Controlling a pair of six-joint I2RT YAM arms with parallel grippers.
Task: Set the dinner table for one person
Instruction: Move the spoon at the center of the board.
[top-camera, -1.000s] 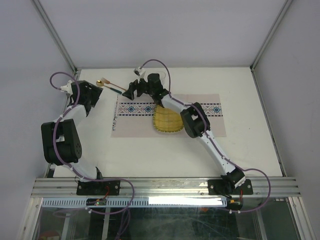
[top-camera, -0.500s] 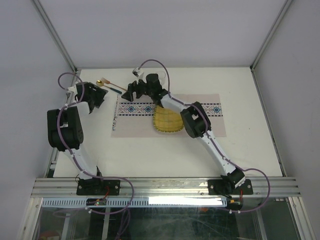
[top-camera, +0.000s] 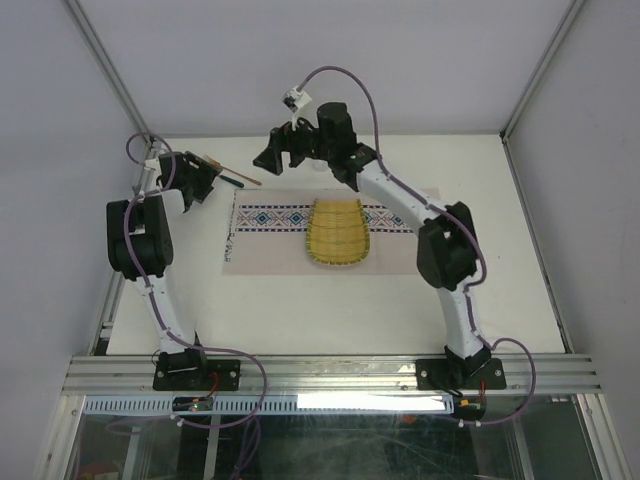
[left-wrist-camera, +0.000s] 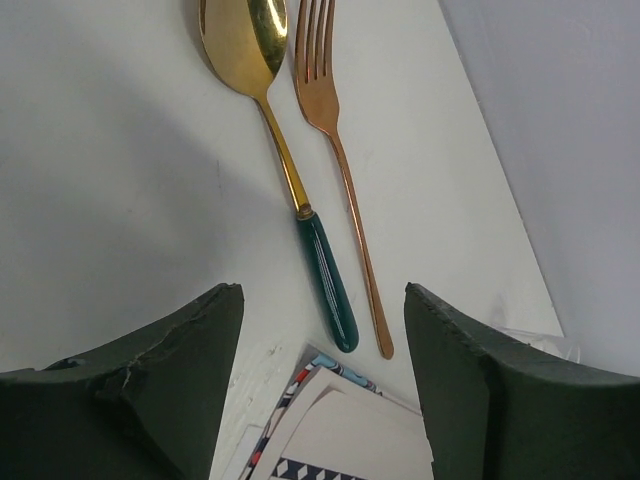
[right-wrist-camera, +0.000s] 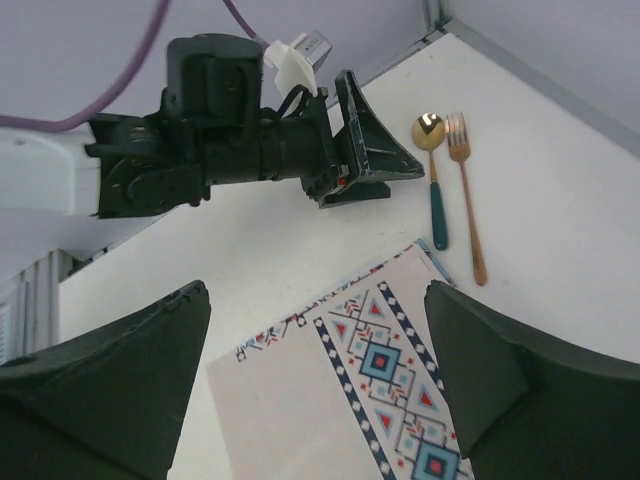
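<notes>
dinner table (top-camera: 480, 170) spans the view under both arms | placemat (top-camera: 262, 245) + woven mat (top-camera: 337, 232) laid toward far edge | spoon (left-wrist-camera: 285, 165), fork (left-wrist-camera: 345, 190) unplaced, far-left corner | left gripper (left-wrist-camera: 322, 290) over them, right gripper (right-wrist-camera: 315, 295) nearby, both wide, empty | early stage

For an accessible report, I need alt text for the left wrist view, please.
A gold spoon with a green handle and a copper fork lie side by side on the white table, heads toward the top edge. Below, the left tool is open, its dark fingers framing a placemat corner.
</notes>
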